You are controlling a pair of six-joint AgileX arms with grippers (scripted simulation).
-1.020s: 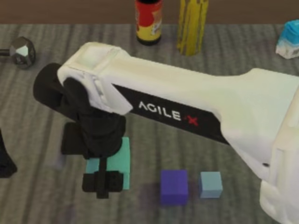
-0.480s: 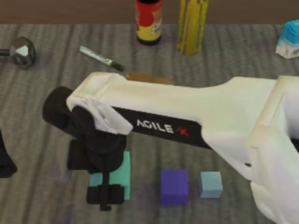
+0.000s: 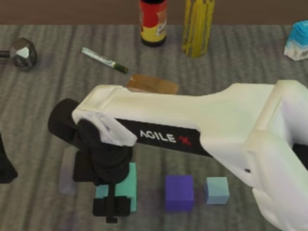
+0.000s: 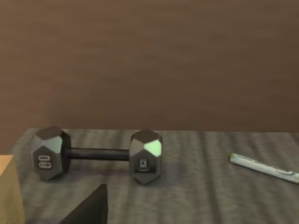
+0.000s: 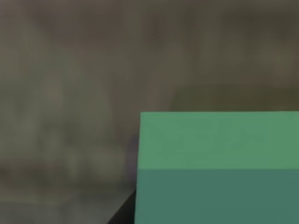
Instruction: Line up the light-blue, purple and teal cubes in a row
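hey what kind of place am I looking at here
Probably a simulated tabletop test bench, not a real room: a grey table with three plain cubes, such as the teal cube, plus unrelated clutter like a dumbbell and sauce bottle.

The top view looks down at an angle on the table (image 3: pixel 43 96). The left wrist view faces level across it, sharing the dumbbell (image 4: pixel 98 155) and marker (image 4: pixel 264 167). The right wrist view sits very close to the teal cube (image 5: pixel 217 168).

The right arm (image 3: pixel 202 130) is stretched from the frame's right edge toward the lower left, its gripper (image 3: pixel 111 207) pointed downward. The left arm (image 3: pixel 5 168) is parked at the left edge.
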